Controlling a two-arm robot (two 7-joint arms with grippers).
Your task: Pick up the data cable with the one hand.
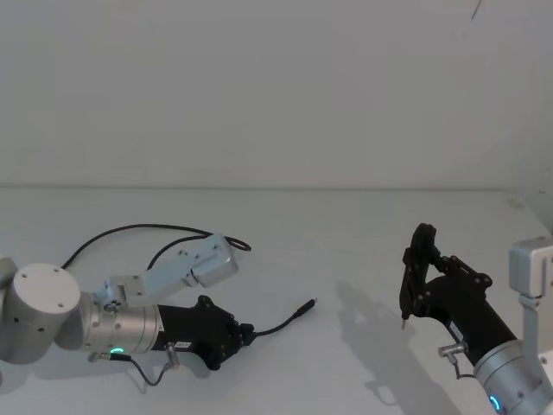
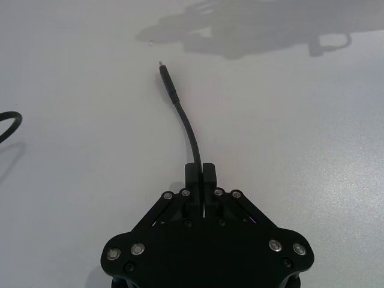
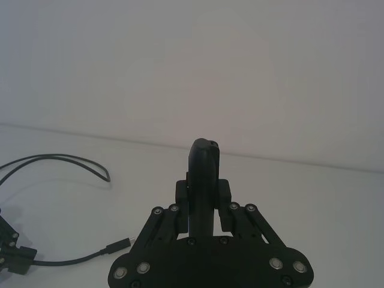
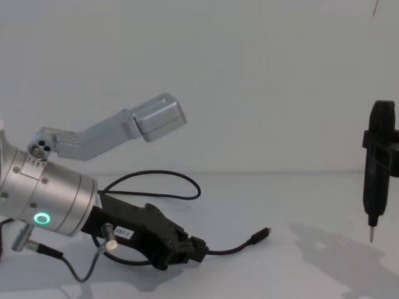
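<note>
Far left: the slack of the data cable (image 1: 130,229) lies in a wide loop on the surface (image 1: 346,242), behind the left arm. Moving right, we find the left hand (image 1: 249,333) low over the surface, behind it the silver wrist with the green ring light (image 4: 42,218) lit. Its jaws are pressed together, pinching the cable a short way back from the plug; in the left wrist view the cord comes straight out from between the fingertips (image 2: 209,173), so we log the grasp as made. The key relation: the free end runs on from the hand nearly along the hand's own axis, bending gently away from the robot and ending in the plug (image 1: 304,308). This is the short stretch; the long part trails back past the hand to the loop. From the chest view the stretch sags just beyond the jaws and then rises toward the plug (we cannot tell whether the plug touches the surface or hangs just above it). We judge that what remains is a lift, and that the slack will drag behind and could tug the cord through the pinch. Far right: the right hand (image 4: 373,224) points about level above the surface, jaws closed around an upright black tool, well apart from the plug, idle.
</note>
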